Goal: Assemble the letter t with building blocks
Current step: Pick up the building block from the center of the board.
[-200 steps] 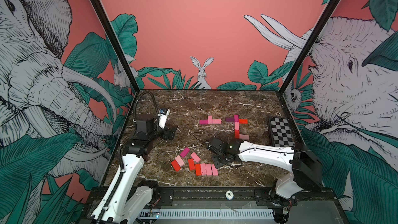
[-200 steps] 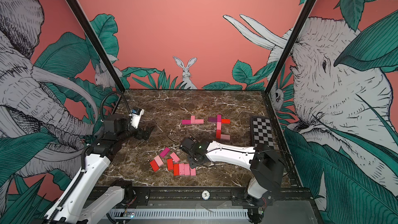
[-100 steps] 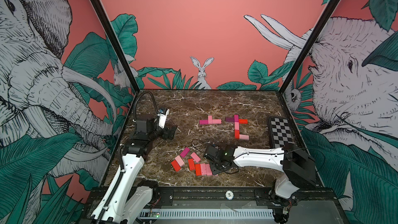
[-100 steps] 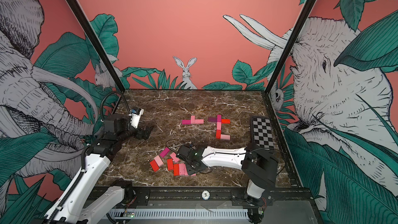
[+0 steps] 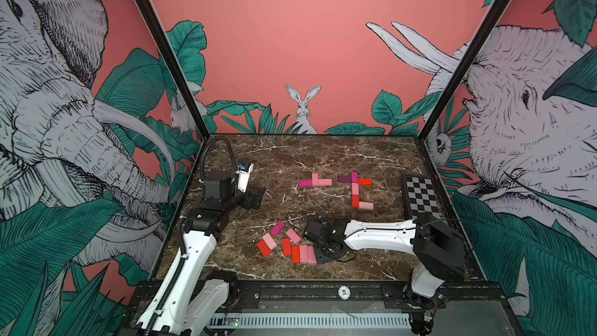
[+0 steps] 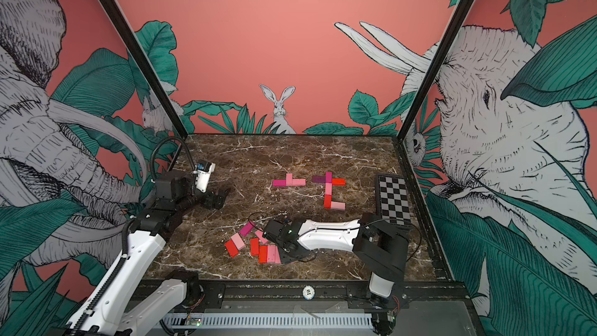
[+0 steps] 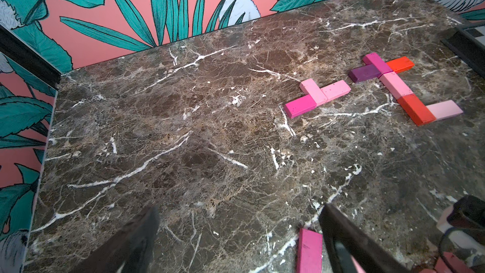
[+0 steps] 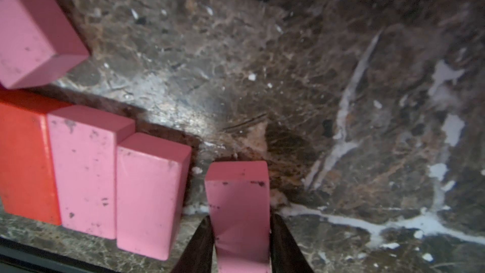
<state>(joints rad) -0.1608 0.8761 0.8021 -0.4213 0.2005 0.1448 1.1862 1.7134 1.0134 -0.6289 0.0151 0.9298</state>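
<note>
The right arm's jaws clench a pink block (image 8: 237, 206) just right of the near row of blocks (image 5: 303, 253); the left arm's jaws gape above the tabletop (image 7: 210, 127).

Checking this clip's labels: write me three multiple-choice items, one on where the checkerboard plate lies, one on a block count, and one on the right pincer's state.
1. Where on the table does the checkerboard plate lie?
A by the edge on the robot's right
B by the edge on the robot's left
C against the back wall

2. How many blocks form the smaller pink figure?
A two
B three
C five

3. The right pincer is:
A open over bare marble
B shut on a red block
C shut on a pink block

Answers:
1 A: both top views show the plate along the right-hand edge.
2 B: the left wrist view shows two pink blocks and one magenta block joined.
3 C: the right wrist view shows the pincer clamped on the block's two sides.
</note>
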